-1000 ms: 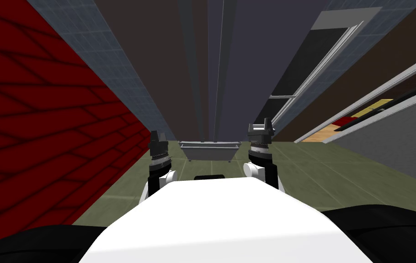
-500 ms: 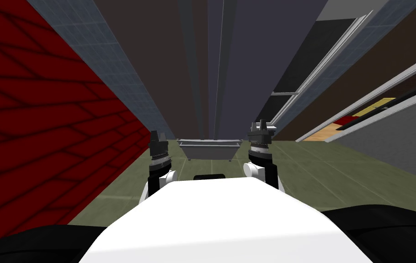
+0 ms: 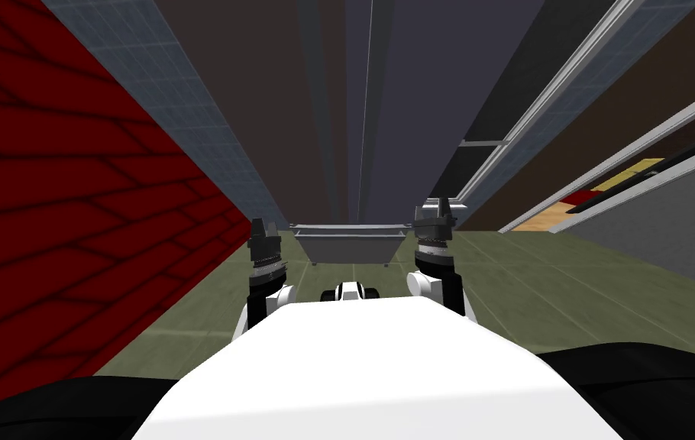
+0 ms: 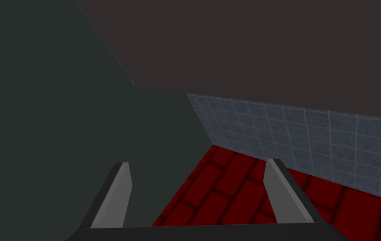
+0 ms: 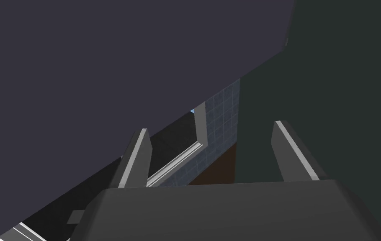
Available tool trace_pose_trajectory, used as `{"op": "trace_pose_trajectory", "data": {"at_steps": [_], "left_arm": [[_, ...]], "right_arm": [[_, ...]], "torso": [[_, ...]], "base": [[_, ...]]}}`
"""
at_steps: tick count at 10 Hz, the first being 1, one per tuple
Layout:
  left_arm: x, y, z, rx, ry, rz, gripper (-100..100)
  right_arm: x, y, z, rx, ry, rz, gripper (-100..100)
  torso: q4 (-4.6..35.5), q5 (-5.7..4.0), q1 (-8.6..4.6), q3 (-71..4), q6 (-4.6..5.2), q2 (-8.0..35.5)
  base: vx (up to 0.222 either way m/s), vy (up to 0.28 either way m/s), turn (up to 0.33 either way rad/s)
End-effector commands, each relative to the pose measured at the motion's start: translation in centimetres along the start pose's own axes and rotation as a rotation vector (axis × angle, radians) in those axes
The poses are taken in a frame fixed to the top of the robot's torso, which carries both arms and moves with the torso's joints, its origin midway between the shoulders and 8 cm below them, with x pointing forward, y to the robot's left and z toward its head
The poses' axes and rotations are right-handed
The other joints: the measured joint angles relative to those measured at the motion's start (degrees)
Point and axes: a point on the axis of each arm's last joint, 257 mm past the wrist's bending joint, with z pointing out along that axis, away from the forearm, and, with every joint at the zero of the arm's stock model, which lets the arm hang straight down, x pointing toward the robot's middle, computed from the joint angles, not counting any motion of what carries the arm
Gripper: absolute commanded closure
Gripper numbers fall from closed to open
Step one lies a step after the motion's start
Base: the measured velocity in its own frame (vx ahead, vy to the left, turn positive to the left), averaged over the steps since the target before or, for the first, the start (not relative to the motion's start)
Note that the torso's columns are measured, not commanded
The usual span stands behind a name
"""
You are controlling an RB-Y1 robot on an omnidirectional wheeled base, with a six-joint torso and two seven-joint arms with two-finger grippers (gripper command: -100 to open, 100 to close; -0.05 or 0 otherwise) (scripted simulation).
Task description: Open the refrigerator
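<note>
Both are wide open and empty: the right gripper (image 5: 212, 142) is up close to the refrigerator (image 3: 407, 99), and the left gripper (image 4: 200, 184) is over by the red brick wall (image 4: 227, 188). The refrigerator is dead ahead with its doors shut, so this looks like the approach step. Next it'd need to line a gripper up on a door edge by the centre seam and clamp on.

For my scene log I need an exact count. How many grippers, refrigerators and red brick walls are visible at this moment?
grippers: 2 (left gripper and right gripper, both open)
refrigerator: 1
red brick wall: 1
Total: 4
</note>
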Motion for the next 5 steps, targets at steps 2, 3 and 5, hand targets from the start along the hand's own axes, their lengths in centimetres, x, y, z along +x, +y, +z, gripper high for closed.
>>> {"op": "trace_pose_trajectory", "data": {"at_steps": [2,3,5], "left_arm": [[0.0,0.0,0.0,0.0,0.0,0.0,0],[0.0,0.0,0.0,0.0,0.0,0.0,0],[0.0,0.0,0.0,0.0,0.0,0.0,0]], "right_arm": [[1.3,-1.3,-0.3,0.028,0.088,-0.152,-100],[1.7,-1.8,-0.4,0.036,0.114,-0.205,-100],[2.3,-3.0,-0.6,0.052,0.164,-0.313,-100]], "torso": [[0.7,0.02,0.06,-1.4,-0.01,0.7],[0.8,0.0,-0.01,-1.4,-0.01,0.7],[0.8,-0.01,-0.05,-1.4,0.0,0.7]], "base": [[0.025,0.067,-0.07],[0.037,0.078,-0.085],[0.034,0.089,-0.108]]}}
